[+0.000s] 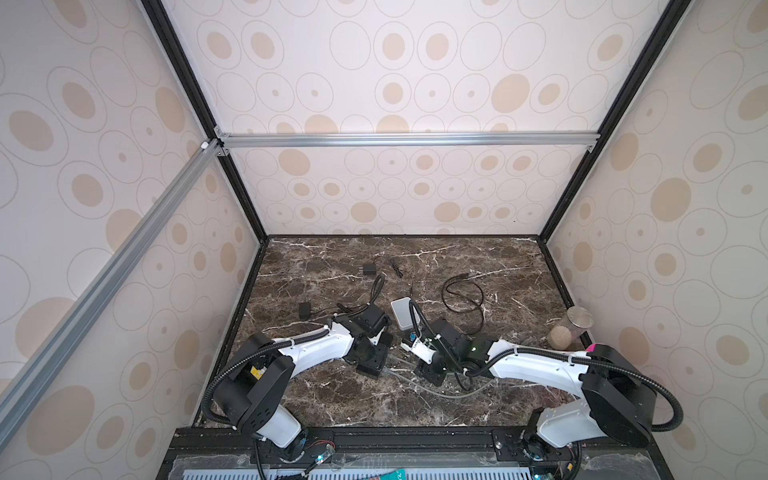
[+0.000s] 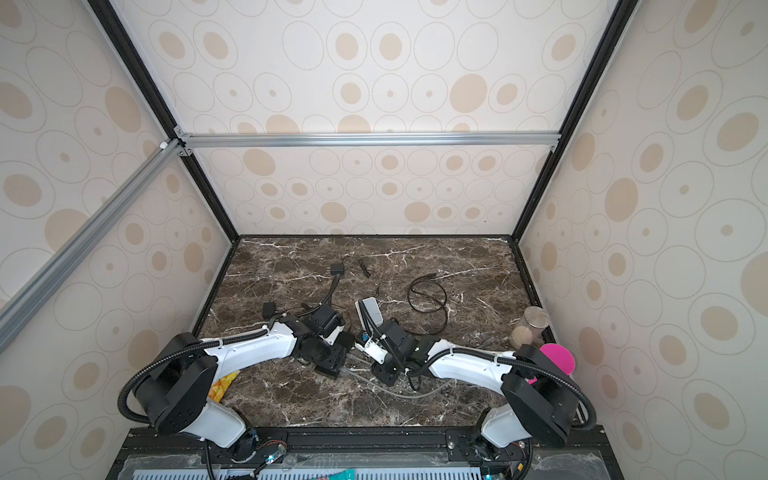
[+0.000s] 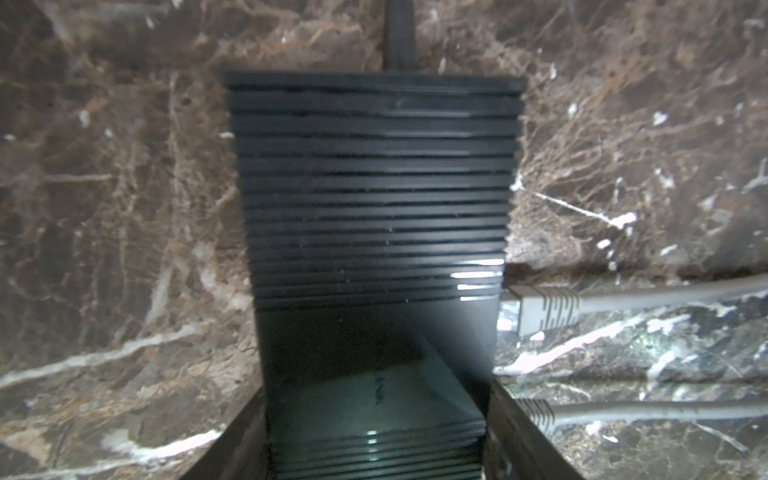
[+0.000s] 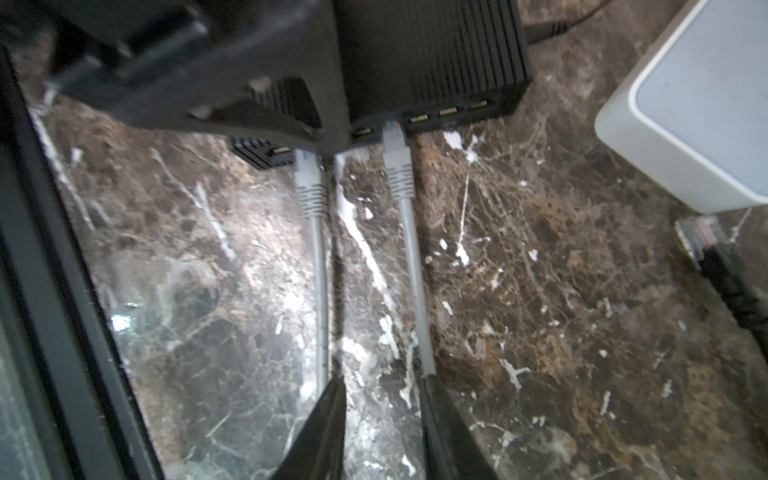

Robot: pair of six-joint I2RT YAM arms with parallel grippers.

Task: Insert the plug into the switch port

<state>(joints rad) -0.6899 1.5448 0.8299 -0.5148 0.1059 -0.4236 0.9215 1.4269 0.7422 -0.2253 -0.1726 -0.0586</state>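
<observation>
The left fingers clamp a black plastic switch by its two long sides. It is a flat box with fine parallel ribs across its top and a glossy smooth band nearest the fingers.

The right fingers are dark, tapered wedges standing apart, with bare tabletop showing in the gap and nothing clamped between them. Straight ahead of their tips, the grey Ethernet plug sits in a port on the switch's front edge. It has a ribbed rubber boot, and its round grey cable runs back to the tip of one right finger. Whether cable and finger touch cannot be told. A second grey plug of the same make sits a few ports along from it, its cable leading back toward the other finger.

Beyond the right fingers and off to one side lies a white box with rounded corners and a matte top.

The tabletop is polished brown marble with white veins. The cream walls are printed with beige ovals and outlined rings, and are framed by black posts and a silver aluminium rail.
</observation>
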